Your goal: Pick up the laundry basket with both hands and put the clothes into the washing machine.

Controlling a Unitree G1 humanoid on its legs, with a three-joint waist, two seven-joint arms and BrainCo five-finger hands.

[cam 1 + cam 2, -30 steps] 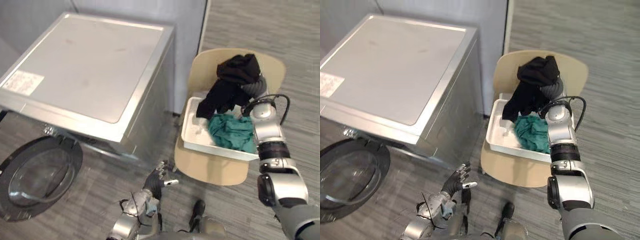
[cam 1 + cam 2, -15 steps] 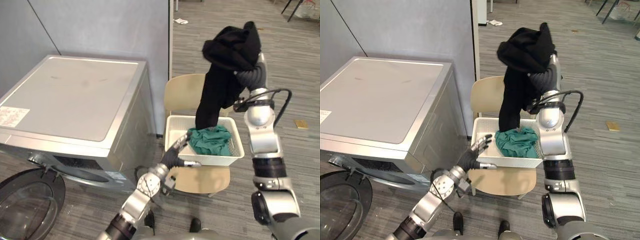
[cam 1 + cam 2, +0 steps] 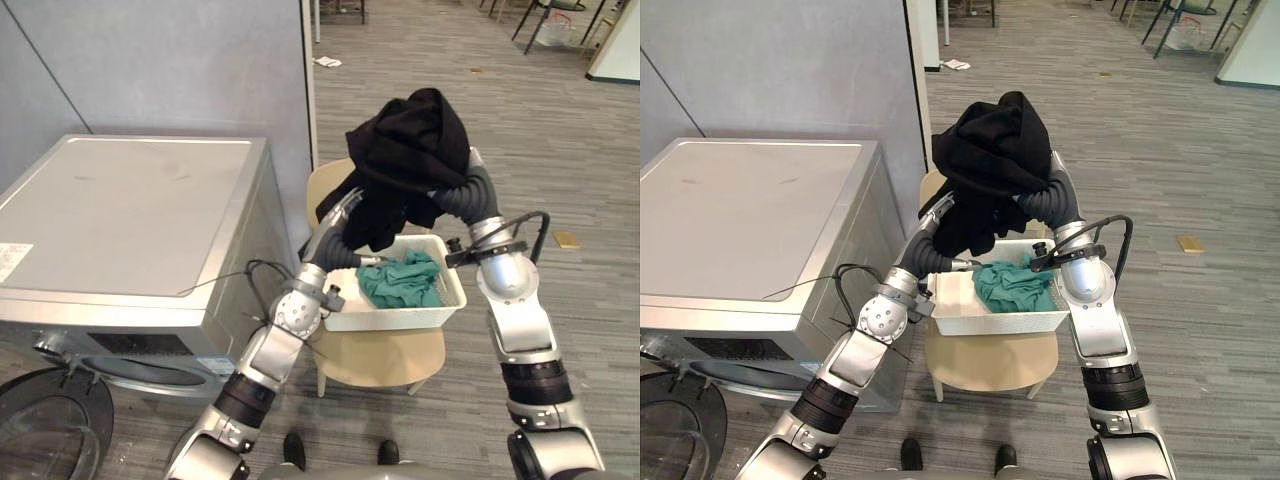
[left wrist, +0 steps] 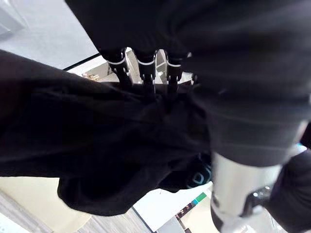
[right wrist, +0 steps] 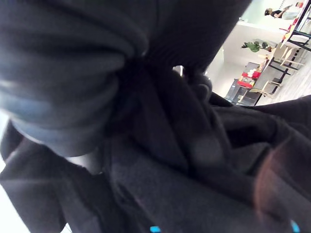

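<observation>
Overhead, a bunched black garment [image 3: 405, 150] hangs above the white plastic laundry basket [image 3: 440, 310]. The basket sits on a beige chair [image 3: 385, 358] beside the silver washing machine [image 3: 130, 215], with a crumpled teal cloth [image 3: 400, 282] inside. The left hand [image 3: 343, 208] reaches up, its fingers [image 4: 146, 68] straight, tips pressing into the black cloth. The right hand [image 3: 448, 198] is buried under the garment; its fingers are closed, holding it up.
</observation>
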